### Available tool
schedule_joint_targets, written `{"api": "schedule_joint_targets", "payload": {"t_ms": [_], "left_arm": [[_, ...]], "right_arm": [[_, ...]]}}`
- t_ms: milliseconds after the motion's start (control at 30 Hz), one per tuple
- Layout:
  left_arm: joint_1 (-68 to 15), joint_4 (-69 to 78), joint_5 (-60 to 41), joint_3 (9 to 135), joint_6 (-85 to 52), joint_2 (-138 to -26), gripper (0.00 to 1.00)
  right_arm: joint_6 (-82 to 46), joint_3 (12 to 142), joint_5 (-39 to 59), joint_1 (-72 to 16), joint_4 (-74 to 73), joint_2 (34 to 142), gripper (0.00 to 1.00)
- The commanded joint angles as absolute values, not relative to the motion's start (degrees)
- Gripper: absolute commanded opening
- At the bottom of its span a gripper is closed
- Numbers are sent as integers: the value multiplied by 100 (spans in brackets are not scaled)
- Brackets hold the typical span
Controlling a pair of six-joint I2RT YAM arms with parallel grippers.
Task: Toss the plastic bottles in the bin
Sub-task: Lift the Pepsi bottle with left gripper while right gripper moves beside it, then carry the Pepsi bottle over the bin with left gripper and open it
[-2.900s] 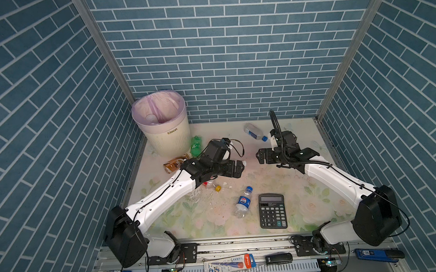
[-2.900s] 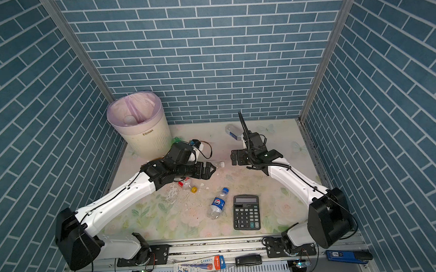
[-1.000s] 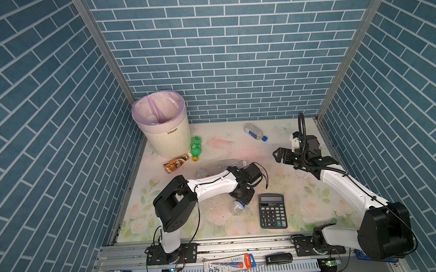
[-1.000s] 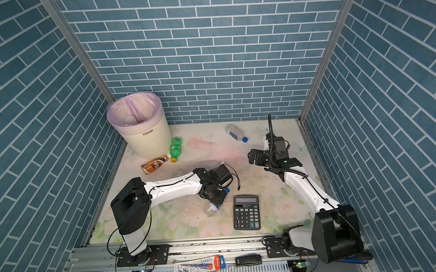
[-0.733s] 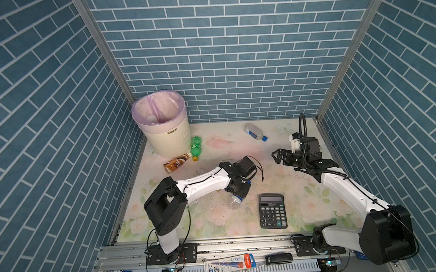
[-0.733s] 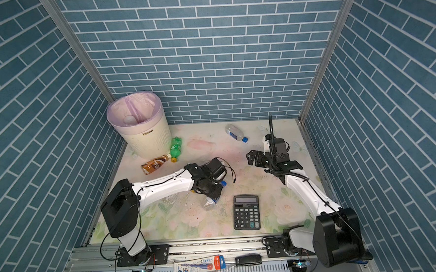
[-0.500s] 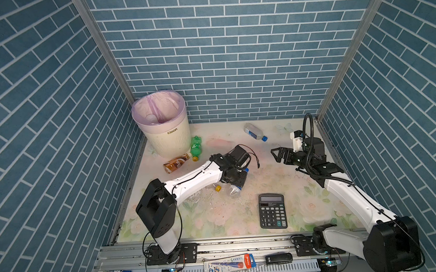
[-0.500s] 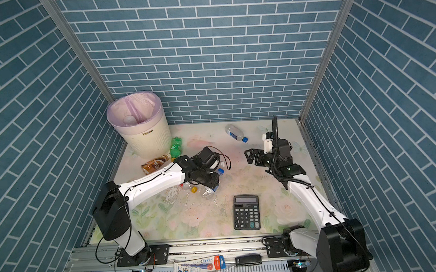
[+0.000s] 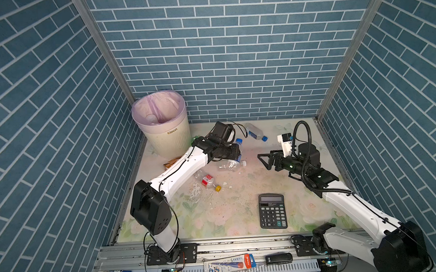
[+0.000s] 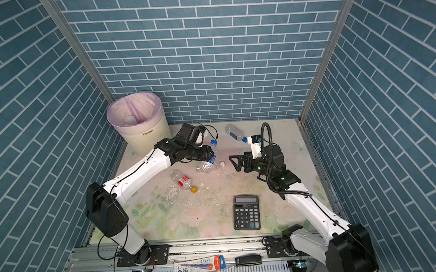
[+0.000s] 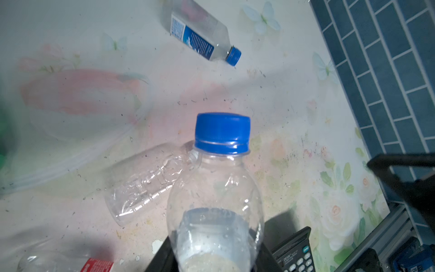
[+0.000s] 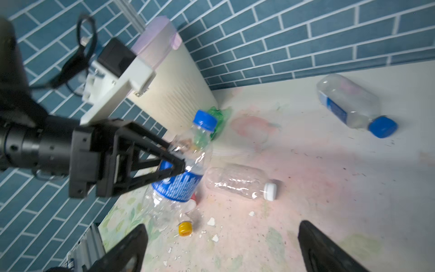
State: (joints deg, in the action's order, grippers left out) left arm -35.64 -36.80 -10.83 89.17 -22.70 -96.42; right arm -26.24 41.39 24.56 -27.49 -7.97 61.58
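My left gripper (image 9: 234,151) (image 10: 209,154) is shut on a clear blue-labelled, blue-capped plastic bottle (image 11: 219,188) (image 12: 179,183), held upright above the table to the right of the bin (image 9: 160,134) (image 10: 137,135). My right gripper (image 9: 263,161) (image 12: 221,235) hangs open and empty to the right, facing the held bottle. On the table lie a clear white-capped bottle (image 9: 230,165) (image 12: 240,181), a red-labelled yellow-capped bottle (image 9: 207,180) (image 10: 184,181) and a blue-labelled bottle (image 9: 255,134) (image 11: 200,37) at the back. A green bottle (image 12: 216,117) lies by the bin's foot. A brown bottle (image 9: 172,162) is partly hidden under my left arm.
A black calculator (image 9: 272,210) (image 10: 246,212) lies at the front right. Blue brick walls close in the left, back and right sides. White crumbs lie on the flowered table (image 9: 216,218) near the yellow cap. The bin stands in the back left corner.
My left gripper has carried the blue-labelled bottle from beside the calculator up and back toward the bin. The right gripper stays open and has risen a little.
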Motion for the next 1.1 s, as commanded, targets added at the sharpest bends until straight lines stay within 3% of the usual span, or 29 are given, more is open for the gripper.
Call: {"api": "schedule_joint_targets", "payload": {"t_ms": [0,433,1067], "left_arm": [[-3399,-3662,-1265,9169,-2337,-9519,47],[-2553,-4166,-1584,10525,-2341,-9621,47],[-1307,-4611,-1049,13630,-1780,-10463,45]], "right_arm": [[-2448,4102,2526,-3054,-1334,6146,99],[-2431,5273,2694,-3586,-1438,7184,99],[-1772,8683,3133,-3762,-785,9146,99]]}}
